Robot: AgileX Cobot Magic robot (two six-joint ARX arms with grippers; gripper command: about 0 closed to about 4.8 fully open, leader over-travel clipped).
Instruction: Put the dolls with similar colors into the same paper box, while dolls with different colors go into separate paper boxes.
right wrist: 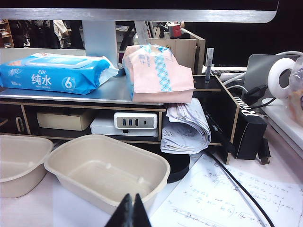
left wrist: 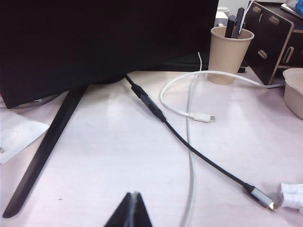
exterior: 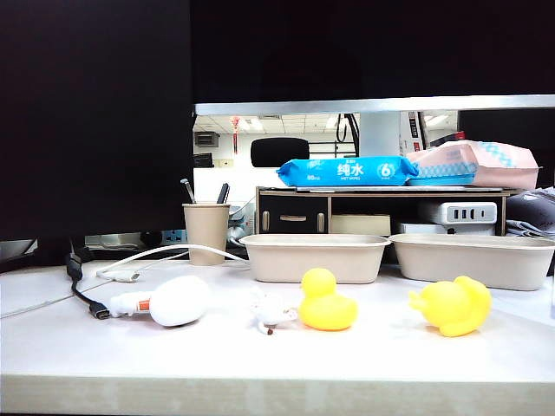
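Observation:
Two yellow ducks [exterior: 325,303] [exterior: 453,305] stand on the white table in front of two empty beige paper boxes [exterior: 314,258] [exterior: 473,260]. Left of the ducks lie a tiny white figurine [exterior: 270,312] and a white oval toy [exterior: 178,301] with an orange end. No arm shows in the exterior view. My left gripper [left wrist: 134,194] is shut and empty over bare table near the cables. My right gripper [right wrist: 131,196] is shut and empty just before the rim of the nearer box [right wrist: 156,168]. The other box [right wrist: 45,146] sits beside it.
A paper cup with pens [exterior: 206,232], a white cable [exterior: 165,251] and a black cable [exterior: 82,290] lie at the left. Behind the boxes a wooden shelf [exterior: 295,192] carries a blue wipes pack [exterior: 347,171]. Written papers [right wrist: 227,194] lie right of the boxes.

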